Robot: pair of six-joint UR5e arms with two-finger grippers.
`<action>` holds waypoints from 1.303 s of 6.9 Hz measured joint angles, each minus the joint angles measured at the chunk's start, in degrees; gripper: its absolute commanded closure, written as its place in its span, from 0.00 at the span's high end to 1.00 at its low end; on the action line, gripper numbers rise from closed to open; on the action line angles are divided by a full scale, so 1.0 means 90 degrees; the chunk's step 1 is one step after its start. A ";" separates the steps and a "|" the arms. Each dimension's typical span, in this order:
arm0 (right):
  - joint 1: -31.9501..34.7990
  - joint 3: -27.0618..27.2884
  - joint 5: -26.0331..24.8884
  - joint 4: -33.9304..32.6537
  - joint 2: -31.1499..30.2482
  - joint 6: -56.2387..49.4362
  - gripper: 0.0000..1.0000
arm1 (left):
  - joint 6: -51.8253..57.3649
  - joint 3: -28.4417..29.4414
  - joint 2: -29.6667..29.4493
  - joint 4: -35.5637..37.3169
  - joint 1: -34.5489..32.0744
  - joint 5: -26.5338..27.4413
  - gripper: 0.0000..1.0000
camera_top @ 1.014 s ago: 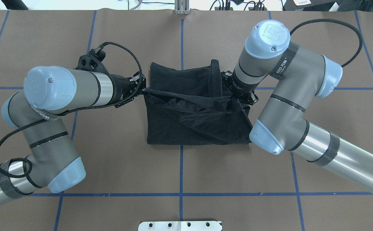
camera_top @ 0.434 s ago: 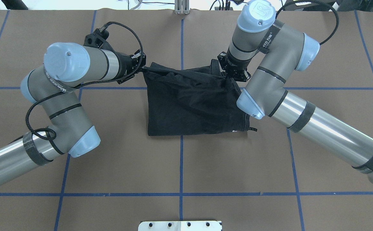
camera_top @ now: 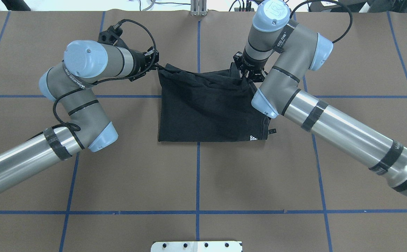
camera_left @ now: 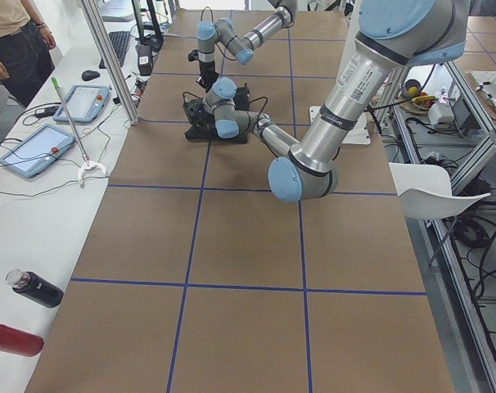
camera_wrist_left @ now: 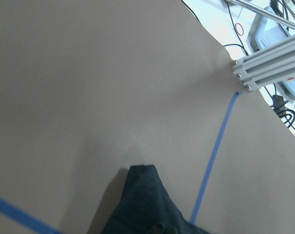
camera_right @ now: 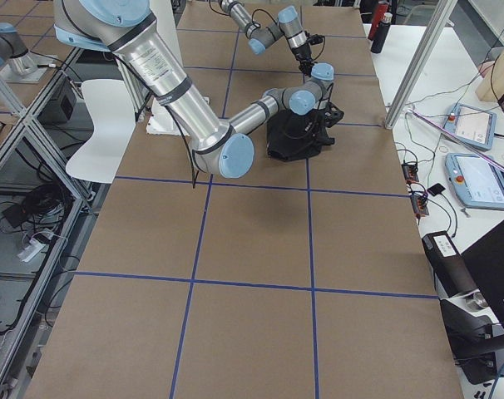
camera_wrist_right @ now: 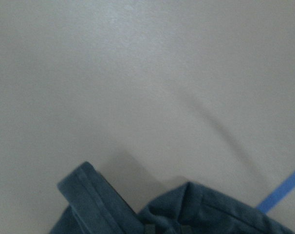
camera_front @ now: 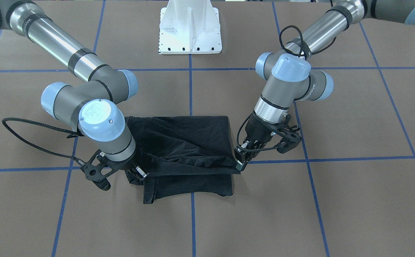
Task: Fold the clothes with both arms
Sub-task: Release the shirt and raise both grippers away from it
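Observation:
The black T-shirt (camera_top: 210, 108) lies folded on the brown table, plain side up, with a small white mark at its near right corner (camera_top: 254, 137). My left gripper (camera_top: 156, 66) is shut on the shirt's far left corner. My right gripper (camera_top: 247, 75) is shut on the far right corner, partly hidden by its own wrist. In the front-facing view the shirt (camera_front: 186, 142) hangs taut between the left gripper (camera_front: 241, 165) and the right gripper (camera_front: 141, 173), just above the lower layer. Both wrist views show a dark cloth corner at the bottom edge (camera_wrist_left: 142, 204) (camera_wrist_right: 186, 209).
The white pedestal base (camera_front: 189, 28) stands on the robot's side. Blue tape lines cross the table (camera_top: 198, 175). An aluminium post (camera_top: 198, 8) stands at the far edge. Tablets (camera_left: 35, 151) and bottles (camera_left: 35, 288) lie on the side bench beyond the table.
Both grippers have carried the held edge of the shirt away from the robot, over the lower layer to its far edge. The near fold has shifted further from the robot.

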 measured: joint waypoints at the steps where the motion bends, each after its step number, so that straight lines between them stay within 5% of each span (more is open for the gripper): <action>1: 0.0228 -0.0597 0.0032 0.0368 0.0351 -0.0426 1.00 | 0.0219 0.0441 -0.0196 -0.0173 -0.0214 0.0005 1.00; 3: 0.0680 -0.0962 0.0524 0.0547 0.0650 -0.1232 1.00 | 0.0640 0.0631 -0.0306 -0.0264 -0.0547 -0.0100 1.00; 5: 0.0823 -0.0556 0.0695 0.0553 0.0377 -0.1456 1.00 | 0.1349 0.0398 -0.0195 -0.0229 -0.0857 -0.0775 1.00; 9: 0.1375 0.0676 0.0730 0.0065 -0.0944 -0.3586 1.00 | 0.4487 -0.1353 0.1386 0.0399 -0.1354 -0.1282 1.00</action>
